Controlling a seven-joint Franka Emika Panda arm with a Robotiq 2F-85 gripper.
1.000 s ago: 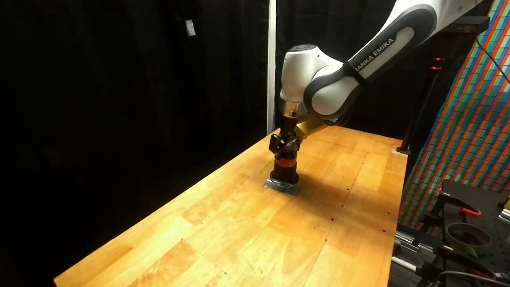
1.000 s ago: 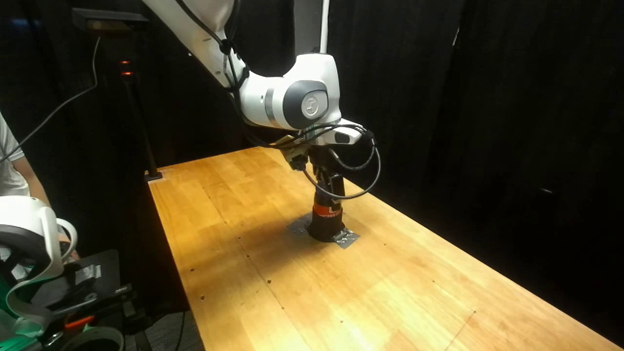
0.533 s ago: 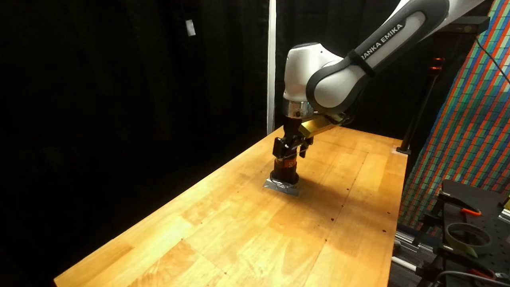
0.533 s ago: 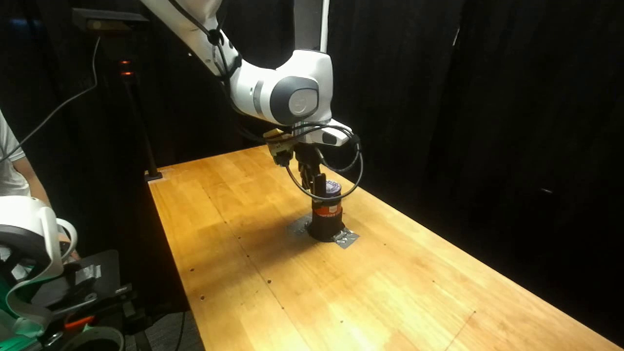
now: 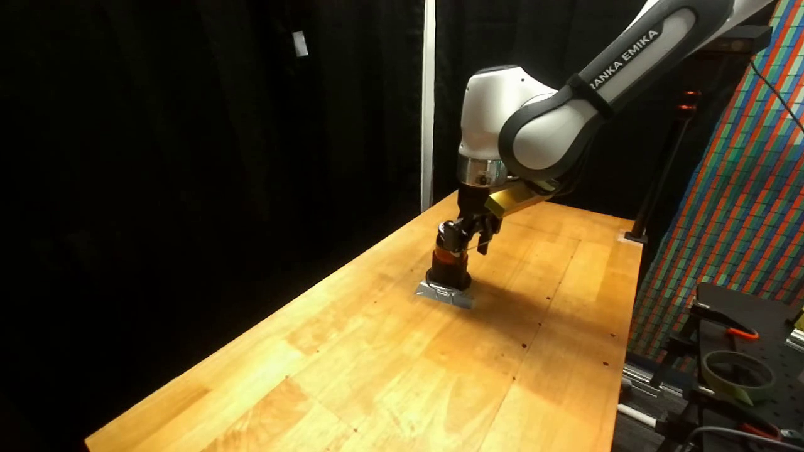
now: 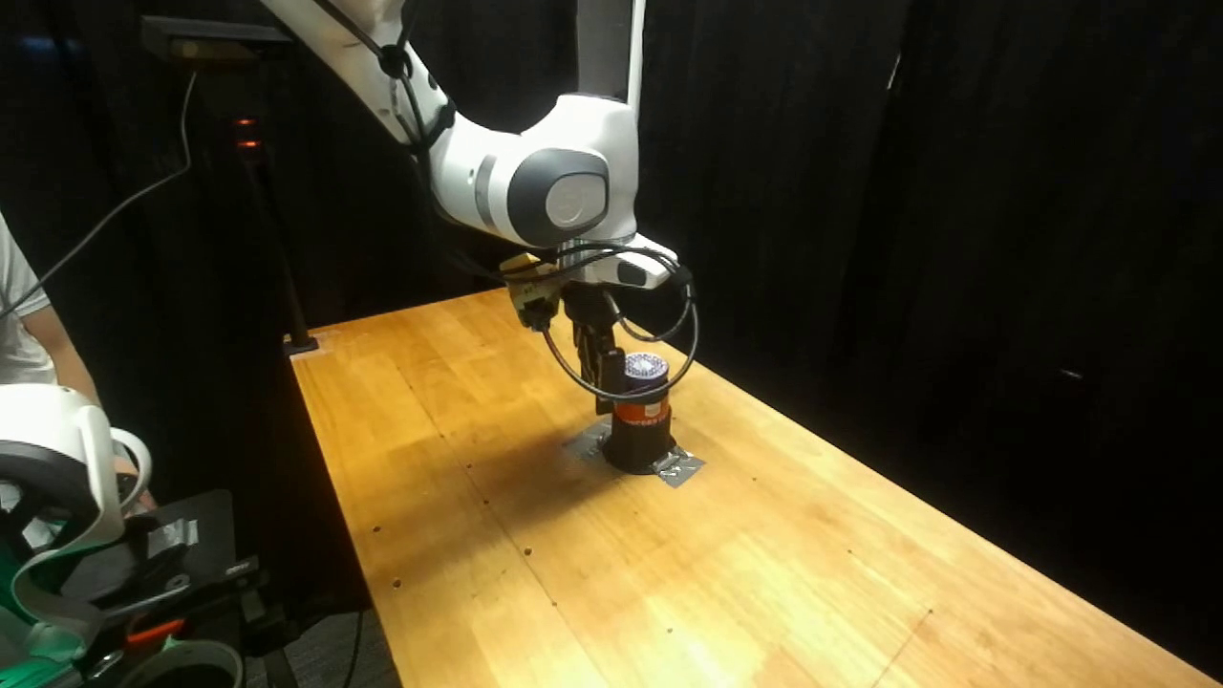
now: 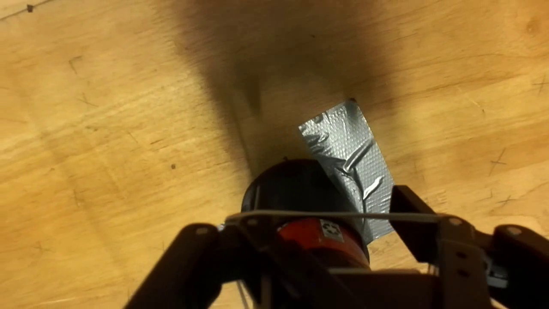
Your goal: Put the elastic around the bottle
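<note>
The bottle, dark with an orange-red band, stands upright on a black base taped to the table, in both exterior views (image 5: 449, 255) (image 6: 642, 411). Its pale, patterned top shows in an exterior view. My gripper is open (image 5: 469, 241) and sits low beside the bottle (image 6: 602, 382), one finger in front of it in an exterior view. In the wrist view the gripper (image 7: 330, 225) has its fingers spread. A thin pale elastic (image 7: 343, 213) is stretched between them and crosses over the bottle (image 7: 306, 234). I cannot tell whether the bottle is inside the loop.
Silver tape (image 7: 358, 159) holds the base to the wooden table (image 5: 377, 370). A cable loop (image 6: 696, 334) hangs from the wrist past the bottle. A dark side stand (image 5: 747, 301) with a tape roll (image 5: 738, 376) is beside the table. A person (image 6: 29, 334) stands at the side.
My gripper has moved off from above the bottle to beside it, rightward in an exterior view and leftward in an exterior view. The bottle's top is uncovered now. The bottle has not moved.
</note>
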